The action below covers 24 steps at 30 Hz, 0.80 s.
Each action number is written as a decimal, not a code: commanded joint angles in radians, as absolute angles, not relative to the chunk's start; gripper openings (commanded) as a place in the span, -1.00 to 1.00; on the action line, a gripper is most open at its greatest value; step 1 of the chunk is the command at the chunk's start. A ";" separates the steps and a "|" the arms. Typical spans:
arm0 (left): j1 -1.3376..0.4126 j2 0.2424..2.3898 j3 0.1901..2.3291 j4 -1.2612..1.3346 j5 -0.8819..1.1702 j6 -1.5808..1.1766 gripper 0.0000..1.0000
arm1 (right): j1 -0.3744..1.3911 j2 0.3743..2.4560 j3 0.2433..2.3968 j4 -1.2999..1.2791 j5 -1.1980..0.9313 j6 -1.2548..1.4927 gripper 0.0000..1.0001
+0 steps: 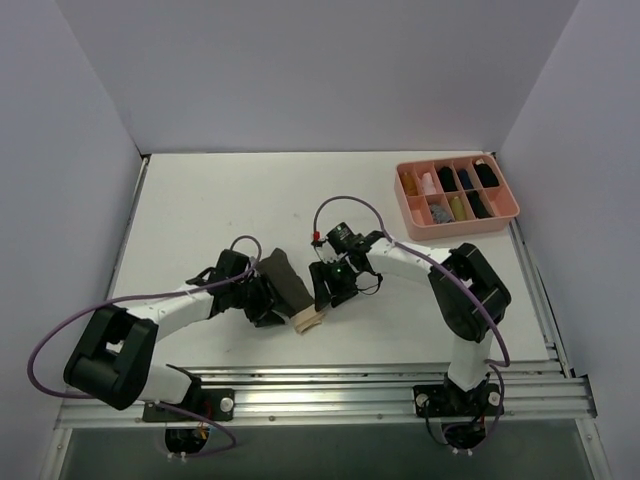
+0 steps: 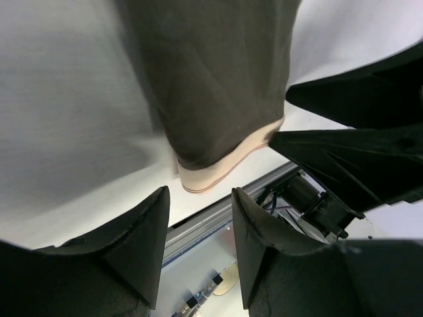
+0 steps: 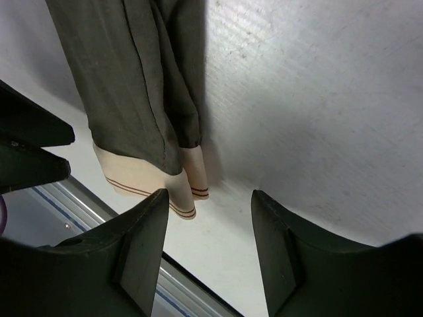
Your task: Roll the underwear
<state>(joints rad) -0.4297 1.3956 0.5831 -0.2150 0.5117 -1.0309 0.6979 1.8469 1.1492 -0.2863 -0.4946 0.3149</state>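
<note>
The underwear lies on the white table as a narrow folded strip of dark olive-brown cloth, its beige waistband toward the near edge. It fills the top of the left wrist view and the upper left of the right wrist view. My left gripper stands open just left of the strip, nothing between its fingers. My right gripper is open just right of it, its fingers apart over bare table beside the waistband.
A pink compartment tray with small bundles sits at the far right. The aluminium rail runs along the near table edge, close in front of the waistband. Grey walls enclose the table on three sides.
</note>
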 commanded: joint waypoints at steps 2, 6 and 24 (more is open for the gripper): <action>-0.456 1.330 0.494 0.025 0.522 -1.166 0.07 | 0.721 1.833 1.086 -0.221 -0.571 0.357 -0.05; -0.469 1.307 0.396 0.136 0.500 -1.252 0.16 | 0.735 1.822 1.029 -0.141 -0.587 0.409 -0.12; -0.572 1.431 0.241 0.388 0.428 -1.393 0.23 | 0.735 1.822 0.870 0.100 -0.626 0.589 -0.69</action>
<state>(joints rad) -0.5621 1.3926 0.2863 0.3466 0.4854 -1.3777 0.7273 1.8194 0.9028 0.1017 -0.6559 0.5770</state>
